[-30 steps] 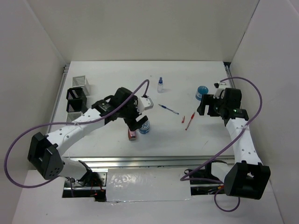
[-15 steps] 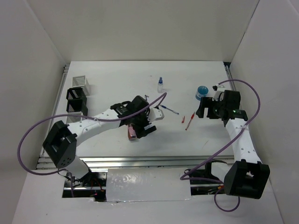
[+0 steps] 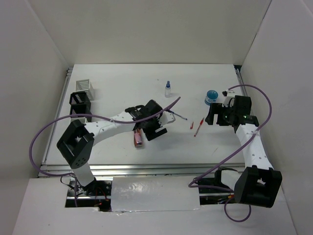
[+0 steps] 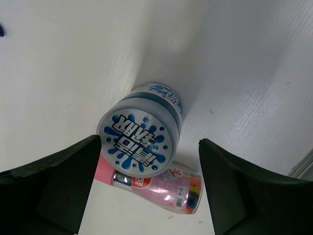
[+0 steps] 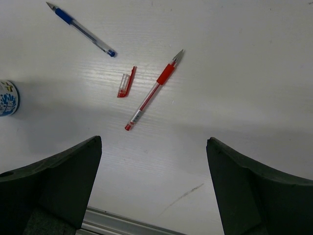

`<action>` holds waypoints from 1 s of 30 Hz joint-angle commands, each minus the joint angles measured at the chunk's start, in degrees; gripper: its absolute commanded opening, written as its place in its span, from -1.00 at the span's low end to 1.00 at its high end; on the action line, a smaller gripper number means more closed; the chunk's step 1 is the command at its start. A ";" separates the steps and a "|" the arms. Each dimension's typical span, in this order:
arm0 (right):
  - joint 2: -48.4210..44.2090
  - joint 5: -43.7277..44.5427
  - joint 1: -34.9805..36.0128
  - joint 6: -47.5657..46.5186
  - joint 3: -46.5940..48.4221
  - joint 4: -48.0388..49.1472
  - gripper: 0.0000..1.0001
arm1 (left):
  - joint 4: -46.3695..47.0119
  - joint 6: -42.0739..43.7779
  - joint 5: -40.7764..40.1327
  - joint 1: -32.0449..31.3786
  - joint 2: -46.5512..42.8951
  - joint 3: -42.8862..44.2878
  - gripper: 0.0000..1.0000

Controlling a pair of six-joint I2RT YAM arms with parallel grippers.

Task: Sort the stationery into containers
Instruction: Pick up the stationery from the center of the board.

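My left gripper (image 3: 155, 128) is open above a round blue-white tin (image 4: 142, 129), which stands between the jaws in the left wrist view; the top view hides it. The tin touches a pink-labelled bottle lying on the table. My right gripper (image 3: 212, 115) is open and empty, above bare table near the red pen (image 5: 154, 90) (image 3: 198, 128). A short red piece (image 5: 126, 82) and a blue pen (image 5: 83, 30) (image 3: 178, 116) lie beside it. The second tin (image 3: 211, 95) and the small clear bottle (image 3: 167, 89) stand further back.
A white slotted box (image 3: 84, 86) and black mesh boxes (image 3: 79, 99) stand in a row at the far left edge, partly behind the left arm. Purple cables loop from both arms. A metal rail (image 5: 127, 223) runs along the table's near edge.
My left gripper has come down over the tin, covering it in the top view. The right arm has barely moved.
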 commanded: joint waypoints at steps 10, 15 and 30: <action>0.43 -1.19 -0.35 -0.98 -0.39 0.70 0.87 | 0.59 -1.85 -1.95 1.72 -1.38 2.45 0.92; 0.87 -1.72 -0.35 -0.89 -0.65 0.87 0.87 | 1.38 -2.12 -3.44 1.37 -3.57 2.63 0.98; 1.58 -1.55 -0.44 -1.60 -0.74 0.78 0.87 | -1.17 -4.49 4.55 5.68 2.31 7.02 0.97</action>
